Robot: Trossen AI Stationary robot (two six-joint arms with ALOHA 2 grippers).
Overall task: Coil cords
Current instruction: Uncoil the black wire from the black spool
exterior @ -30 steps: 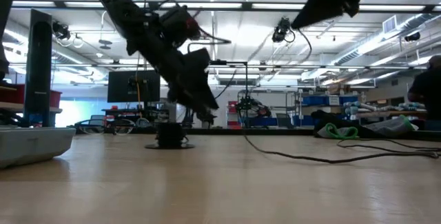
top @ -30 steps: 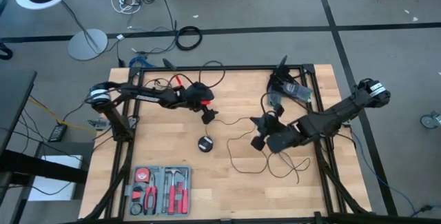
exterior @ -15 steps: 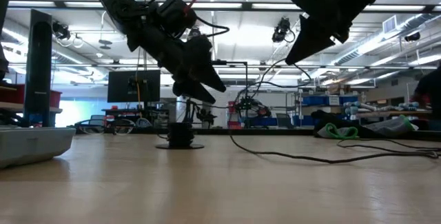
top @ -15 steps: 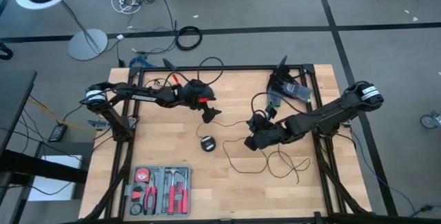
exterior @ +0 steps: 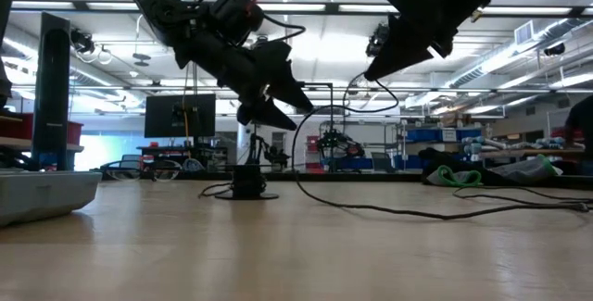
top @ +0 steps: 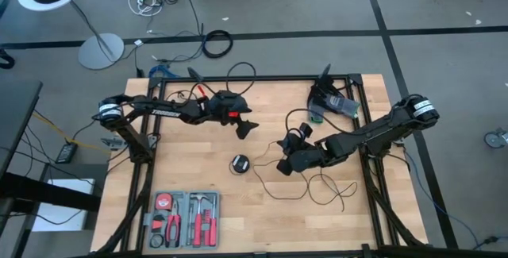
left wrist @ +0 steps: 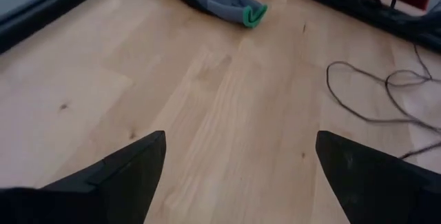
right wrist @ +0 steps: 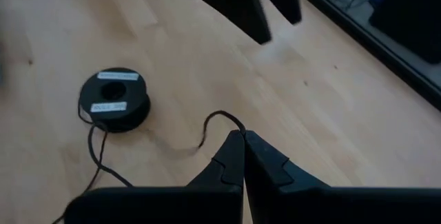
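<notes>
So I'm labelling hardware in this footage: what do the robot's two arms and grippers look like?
Both arms are dark and slim, each with a white-banded joint near its base. The left arm carries white lettering and red parts beside the left gripper. The right gripper has two black tapering fingers. Thin black cables loop off both wrists.

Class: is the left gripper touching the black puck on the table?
Apart. The low view shows the left gripper raised in the air, fingers open, clear of the puck resting on the table.

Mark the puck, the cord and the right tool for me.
puck (right wrist: pixel 114 99): right wrist view, top face.
cord (exterior: pixel 389 210): low view, run lying on table.
right tool (right wrist: pixel 242 145): right wrist view, shut fingertips.
</notes>
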